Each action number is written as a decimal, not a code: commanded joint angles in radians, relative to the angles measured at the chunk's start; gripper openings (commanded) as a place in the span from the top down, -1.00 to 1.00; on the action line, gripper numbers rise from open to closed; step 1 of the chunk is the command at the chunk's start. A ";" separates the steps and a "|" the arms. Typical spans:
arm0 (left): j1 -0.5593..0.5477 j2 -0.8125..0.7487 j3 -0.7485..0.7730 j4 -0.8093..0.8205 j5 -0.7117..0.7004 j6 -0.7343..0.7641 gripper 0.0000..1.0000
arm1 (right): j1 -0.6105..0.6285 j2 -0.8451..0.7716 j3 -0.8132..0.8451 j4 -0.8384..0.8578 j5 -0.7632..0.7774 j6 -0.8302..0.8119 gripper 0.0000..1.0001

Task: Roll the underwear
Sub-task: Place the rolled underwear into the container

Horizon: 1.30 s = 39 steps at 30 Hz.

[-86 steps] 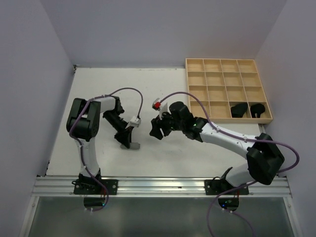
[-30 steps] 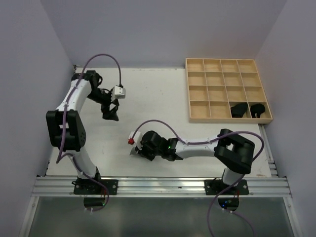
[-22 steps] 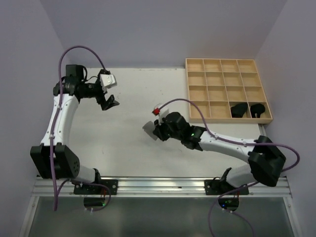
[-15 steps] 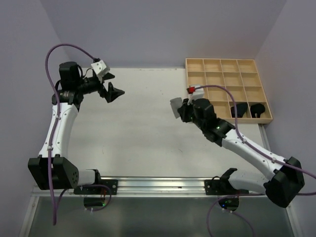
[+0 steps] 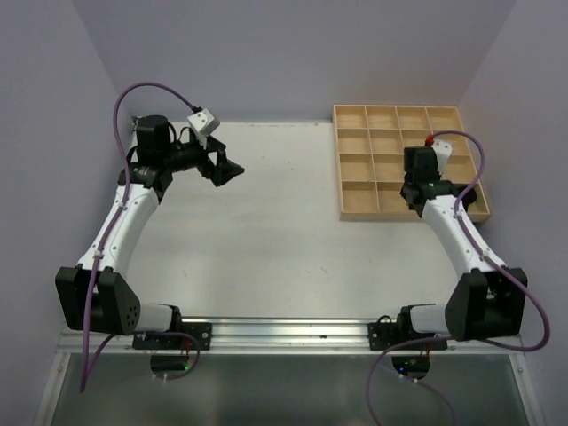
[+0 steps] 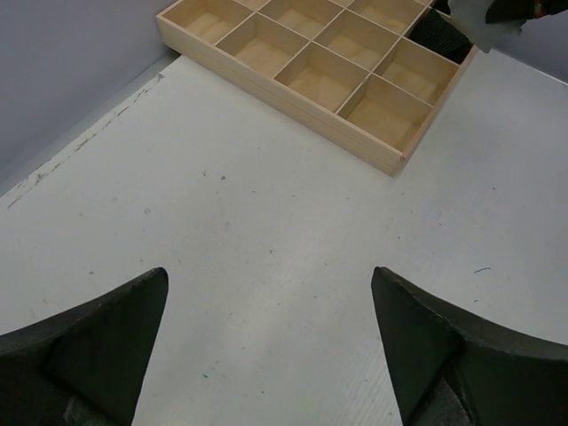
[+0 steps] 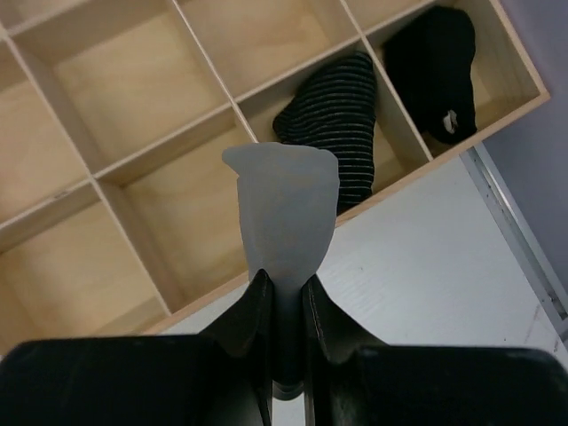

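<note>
**A:** Swinging in from the tray's 9 o'clock side, where it was hanging half a second ago, the right arm is now reaching over the wooden tray (image 5: 382, 142). That tray is sitting at 2 o'clock on the desk (image 5: 266, 240).

**B:** What is the right tool (image 7: 284, 293) doing?

**A:** Its jaws are pinching almost closed on the grey brief (image 7: 284, 204). The brief is sticking out past the fingertips as a pale folded tongue, hanging above the tray's near row.

**B:** And where are the others lying?

**A:** Two black ones are resting rolled in the tray. The striped brief (image 7: 333, 111) is sitting in the cell at 1 o'clock from the grey piece, and the plain black brief (image 7: 435, 71) is filling the corner cell beyond it. The cell at 9 o'clock from the grey piece is showing bare wood.

**B:** Is the left tool (image 6: 269, 297) helping?

**A:** No, it is hovering wide open over bare desk toward 11 o'clock, gripping nothing.

**B:** How are you expecting the cloth to behave?

**A:** I'm judging it light, soft and limp, so it is not fragile, but it may unroll. Gripping across the middle and catching every layer is looking safest to me. Taking it by one loose edge would probably let it unfurl. How tightly it is rolled, I'm unable to tell.
</note>
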 commanded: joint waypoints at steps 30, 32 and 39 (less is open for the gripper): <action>0.002 -0.001 -0.082 0.001 -0.077 0.031 -1.00 | 0.023 0.593 0.174 0.139 -0.117 0.136 1.00; 0.002 -0.001 -0.078 -0.011 -0.080 0.040 -1.00 | 0.021 0.593 0.170 0.144 -0.135 0.143 0.97; 0.002 0.005 -0.059 -0.071 -0.096 0.077 -1.00 | 0.023 0.539 0.165 0.116 -0.115 0.136 -0.14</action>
